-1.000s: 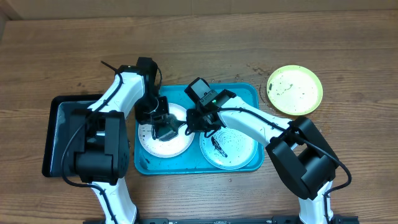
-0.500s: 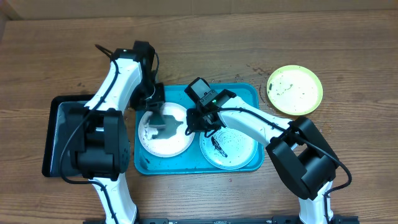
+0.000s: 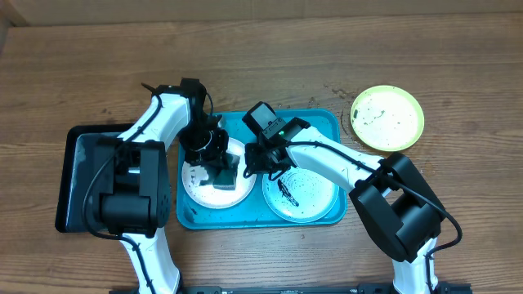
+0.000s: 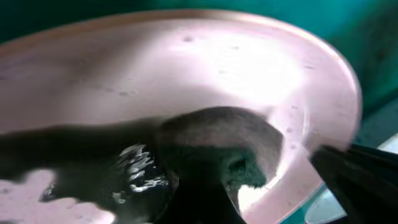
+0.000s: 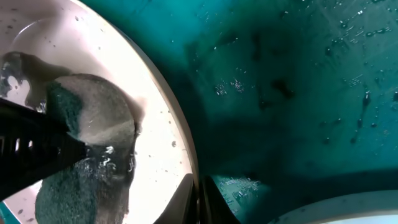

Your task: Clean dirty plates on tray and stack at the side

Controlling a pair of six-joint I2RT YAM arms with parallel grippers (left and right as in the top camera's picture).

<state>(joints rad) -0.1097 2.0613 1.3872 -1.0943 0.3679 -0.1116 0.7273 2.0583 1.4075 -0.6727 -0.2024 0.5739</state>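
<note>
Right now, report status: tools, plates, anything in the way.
Left tool shut on sponge, pressed on white plate in tray. Right tool shut on that plate's rim. Mint plate smeared beside it; yellow-green plate off tray.

Middle of the tray is jammed: left pincer with its sponge sits on the white plate, and right pincer pinches its rim. The mint plate fills the right half. Far side of the table is wide open; yellow-green plate and black tray flank the sides.
</note>
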